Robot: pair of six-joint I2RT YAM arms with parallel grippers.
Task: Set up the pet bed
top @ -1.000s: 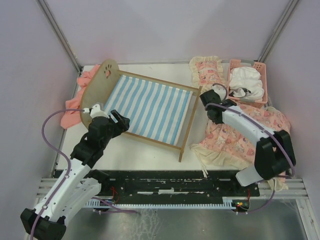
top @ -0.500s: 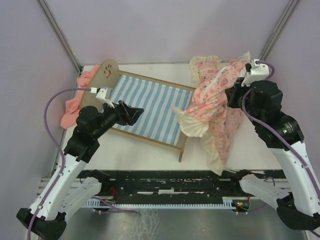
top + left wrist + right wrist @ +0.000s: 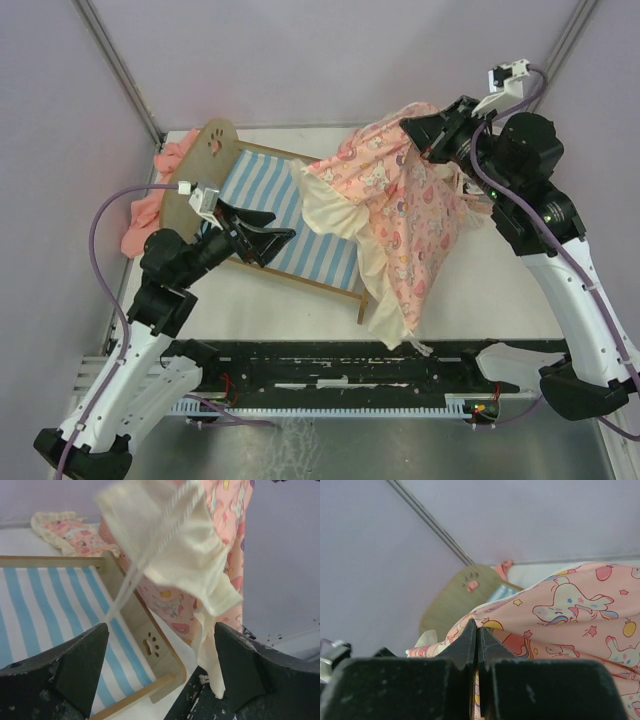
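Observation:
The pet bed has a light-wood frame, a blue-and-white striped base and a rounded headboard with a paw mark, and stands at the table's left-middle. My right gripper is shut on a corner of a pink unicorn-print blanket with a cream frill. It holds the blanket high, so it hangs over the bed's right end. My left gripper is open and empty above the bed's near rail. In the left wrist view the blanket's cream underside hangs over the bed's foot corner. The right wrist view shows the jaws pinching the blanket.
A plain salmon-pink cloth lies bunched at the far left behind the headboard. A frilled pink pillow lies beyond the bed's far rail. Purple walls close in the table on three sides.
My right gripper has lifted the blanket off the table's right side and carried it up and left over the bed. My left gripper has risen and moved right, staying open.

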